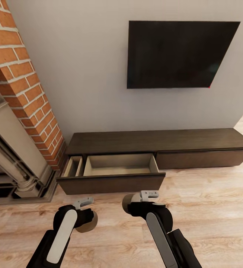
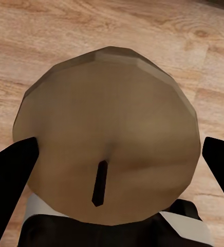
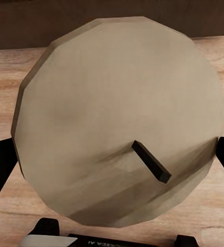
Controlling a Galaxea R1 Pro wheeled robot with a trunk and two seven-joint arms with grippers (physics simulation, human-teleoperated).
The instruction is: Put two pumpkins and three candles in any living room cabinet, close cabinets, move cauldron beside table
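Each of my grippers holds a beige-grey candle with a dark wick. In the left wrist view the candle [image 2: 109, 139] sits between the two black fingers [image 2: 12, 180]. My right gripper is shut on the other candle [image 3: 119, 118]. From the head camera, my left gripper [image 1: 86, 216] and its candle [image 1: 89, 223] hover over the plank floor, and the right gripper [image 1: 136, 203] with its candle [image 1: 128, 203] is just in front of the cabinet [image 1: 154, 141]. The cabinet's left drawer [image 1: 114, 175] stands pulled out, its pale beige inside bare.
A red-brick fireplace [image 1: 21, 85] with a stone surround rises at the left. A dark TV [image 1: 177, 54] hangs on the white wall above the cabinet. The cabinet's right drawer front [image 1: 203, 158] is flush. Light wood floor [image 1: 210, 216] spreads to the right.
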